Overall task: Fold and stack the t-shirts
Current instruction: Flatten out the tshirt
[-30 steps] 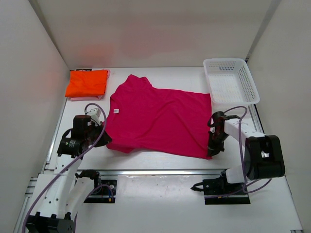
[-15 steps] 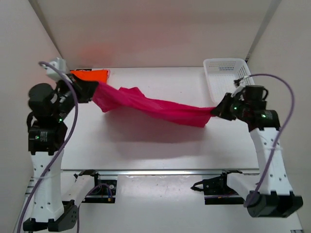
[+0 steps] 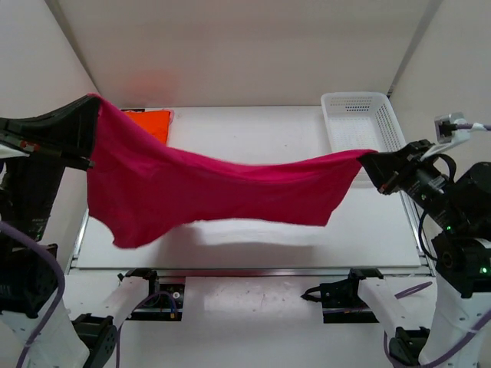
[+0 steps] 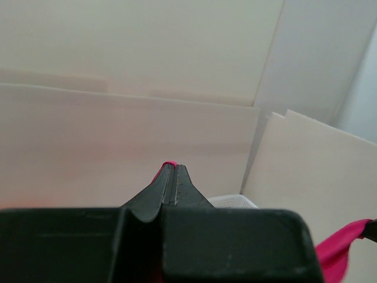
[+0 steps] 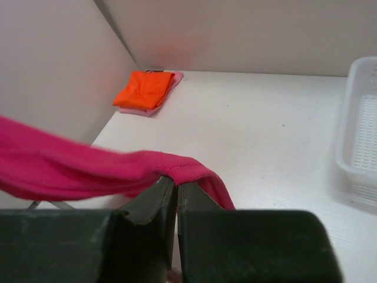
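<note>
— Where's the magenta t-shirt (image 3: 215,192)?
— In the air over the white table (image 3: 253,249), sagging between the arms: left gripper (image 3: 92,115) pinched shut on one end, right gripper (image 3: 368,162) on the other.
— Farther back?
— Orange t-shirt (image 5: 144,89) folded on the pink t-shirt (image 5: 166,98) in the far left corner, basket (image 3: 360,98) far right, plain walls around.
— Hidden?
— Pink shows only an edge; both arms run off frame.
</note>
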Controlling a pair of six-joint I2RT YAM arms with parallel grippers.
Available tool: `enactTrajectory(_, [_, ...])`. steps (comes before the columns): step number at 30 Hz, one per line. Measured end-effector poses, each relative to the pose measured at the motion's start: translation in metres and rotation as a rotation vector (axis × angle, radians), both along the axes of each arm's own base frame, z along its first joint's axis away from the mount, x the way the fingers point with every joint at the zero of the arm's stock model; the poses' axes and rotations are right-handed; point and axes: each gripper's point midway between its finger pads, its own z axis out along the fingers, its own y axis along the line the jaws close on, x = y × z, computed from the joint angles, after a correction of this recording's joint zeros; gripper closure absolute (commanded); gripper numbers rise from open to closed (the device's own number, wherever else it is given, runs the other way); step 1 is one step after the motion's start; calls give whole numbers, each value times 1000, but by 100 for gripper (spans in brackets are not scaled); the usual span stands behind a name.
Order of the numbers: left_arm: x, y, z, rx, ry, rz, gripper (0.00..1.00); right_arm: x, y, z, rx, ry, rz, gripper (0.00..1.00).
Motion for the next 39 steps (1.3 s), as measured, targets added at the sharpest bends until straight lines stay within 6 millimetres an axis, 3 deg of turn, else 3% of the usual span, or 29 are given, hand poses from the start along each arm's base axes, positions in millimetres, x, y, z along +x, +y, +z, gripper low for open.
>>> enactTrajectory(2, [12,-1,-7,7,18,1,100,12,4,-3,2,26,25,100])
enactTrajectory(5, [62,-6,-48,29,142,0,100,52,8,-31,17,115,64,100])
enactTrajectory(8, [131,-4,-108,32,328,-12,100,97,11,-87,38,284,93,100])
enactTrajectory(12, [222,17,-201,-45,617,-34,100,151,16,-145,62,464,123,100])
enactTrajectory(14, [253,25,-230,-83,719,-43,100,170,17,-163,67,529,127,100])
enactTrajectory(15, [266,29,-235,-98,750,-47,100,179,19,-163,65,551,133,100])
enactTrajectory(16, [278,31,-233,-108,768,-53,100,191,21,-155,60,543,138,100])
enactTrajectory(17, [291,33,-218,-114,756,-60,100,203,23,-140,53,517,144,100])
enactTrajectory(20, [307,39,-146,-126,577,-100,100,230,30,-77,34,365,158,100])
enactTrajectory(22, [290,46,-110,-141,480,-115,100,232,32,-33,28,248,170,100])
enactTrajectory(24, [266,50,-82,-141,404,-111,100,224,28,-5,28,165,177,100])
enactTrajectory(26, [241,41,-62,-115,340,-126,100,216,21,1,29,149,170,100])
enactTrajectory(28, [219,23,-64,-90,315,-160,100,215,12,-13,30,165,159,100])
enactTrajectory(31, [198,1,-108,-79,367,-206,100,222,5,-73,52,273,159,100])
enactTrajectory(33, [196,-7,-164,-98,462,-217,100,223,2,-143,88,428,161,100])
enactTrajectory(35, [199,-13,-235,-125,589,-206,100,220,0,-215,123,591,151,100])
enactTrajectory(37, [201,-16,-321,-157,765,-173,100,206,0,-279,151,748,140,100])
enactTrajectory(39, [189,-18,-405,-181,955,-133,100,185,1,-327,171,882,124,100])
